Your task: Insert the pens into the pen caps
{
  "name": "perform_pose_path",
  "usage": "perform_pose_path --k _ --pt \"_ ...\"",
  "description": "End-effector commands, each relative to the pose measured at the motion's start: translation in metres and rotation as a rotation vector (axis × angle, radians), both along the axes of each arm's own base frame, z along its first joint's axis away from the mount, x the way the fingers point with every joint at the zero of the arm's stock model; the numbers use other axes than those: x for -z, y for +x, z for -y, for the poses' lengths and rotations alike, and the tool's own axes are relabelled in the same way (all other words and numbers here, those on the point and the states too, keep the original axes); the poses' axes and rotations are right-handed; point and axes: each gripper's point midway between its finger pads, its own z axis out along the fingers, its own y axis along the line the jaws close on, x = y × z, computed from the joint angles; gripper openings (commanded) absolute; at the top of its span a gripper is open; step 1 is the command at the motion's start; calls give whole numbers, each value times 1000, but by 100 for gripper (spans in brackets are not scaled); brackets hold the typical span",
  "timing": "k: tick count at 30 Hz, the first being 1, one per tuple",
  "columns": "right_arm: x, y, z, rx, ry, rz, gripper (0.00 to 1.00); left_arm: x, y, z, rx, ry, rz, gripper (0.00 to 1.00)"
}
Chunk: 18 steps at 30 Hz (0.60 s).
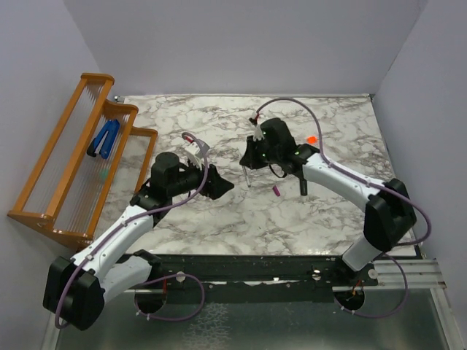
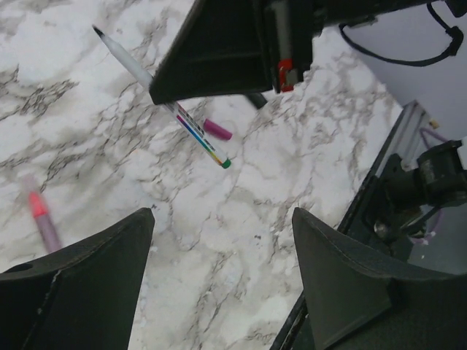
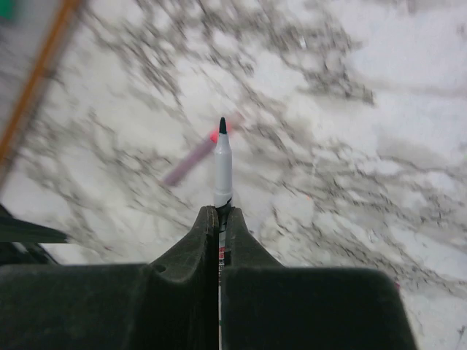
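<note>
My right gripper [image 3: 221,211] is shut on the thin white-grey pen [image 3: 222,171], whose dark tip points away from the fingers. In the left wrist view that pen [image 2: 131,67] hangs slanted above the marble table. A magenta cap [image 2: 217,130] lies just beyond the pen's lower end, and in the top view this cap [image 1: 277,191] rests under the right arm. The dull pink pen [image 3: 191,158] lies blurred on the table behind the held pen. An orange cap [image 1: 311,139] sits at the back right. My left gripper [image 2: 222,222] is open and holds nothing, hovering over bare marble.
A wooden rack [image 1: 73,168] stands along the table's left edge with a blue clip [image 1: 104,138] on it. A short black stick [image 1: 303,185] lies by the right forearm. The black base rail [image 1: 255,266] runs along the near edge.
</note>
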Motion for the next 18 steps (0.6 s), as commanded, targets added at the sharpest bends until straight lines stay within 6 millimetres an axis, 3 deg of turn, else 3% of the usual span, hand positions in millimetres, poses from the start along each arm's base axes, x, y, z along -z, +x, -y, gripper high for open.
perform_pose_path --k 1,4,7,16,18 --pt "-96 3 -26 -11 302 170 0 -55 -9 21 76 -259 134 78" --pt "-124 -4 -29 -16 374 218 0 -56 -12 27 85 -293 138 78" --pt "-139 -12 -36 -33 417 242 1 -65 -8 29 55 -348 161 79" --pt "-143 -27 -50 -68 436 238 1 -75 16 27 -61 -378 202 79" --pt "-144 -28 -51 -72 437 238 0 -76 17 27 -67 -376 208 73"
